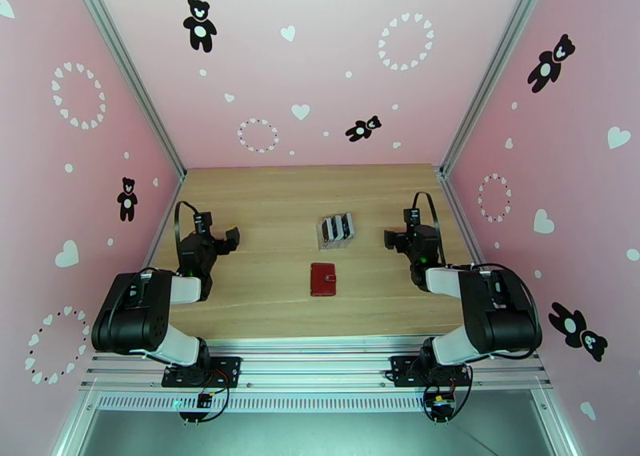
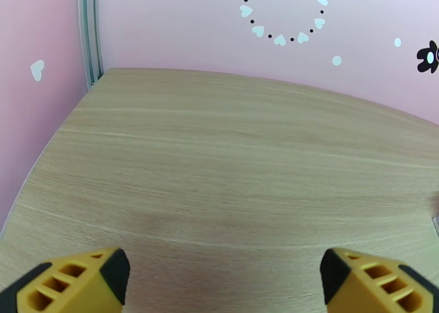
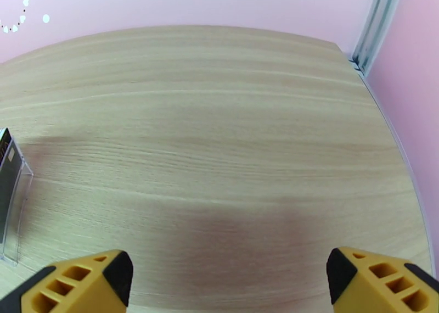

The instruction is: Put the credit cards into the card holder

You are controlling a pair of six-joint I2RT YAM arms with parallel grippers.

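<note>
Cards (image 1: 337, 227) are seen from above standing on edge in a clear plastic rack (image 1: 334, 244) near the middle of the wooden counter (image 1: 264, 202). Dark and pale ones can be made out, but their number cannot be told. Just nearer the arms than the rack, and apart from it, the dark-red card holder (image 1: 323, 279) is laid flat and folded shut. The left claw (image 1: 230, 236) is held over the left part of the counter, well apart from both things. The right claw (image 1: 390, 238) is held over the right part, nearer to the rack than to the card holder. Both claws are turned inward, toward the middle.

From the left wrist, the left claw (image 2: 225, 278) is shown spread wide, its yellow-and-black fingers (image 2: 71, 281) set at the two lower corners with nothing held between them. Bare wood is seen below and beyond them, bounded by pink walls (image 2: 181, 28) patterned with white hearts.

From the right wrist, the right claw (image 3: 225, 281) is likewise shown spread wide, with nothing gripped between its fingers (image 3: 77, 284). At the left edge one end of the clear rack (image 3: 19, 199) is caught, with a dark card (image 3: 4, 171) standing in it, beside the left finger and not touched by it. The far right corner of the counter is met by a metal post.
</note>
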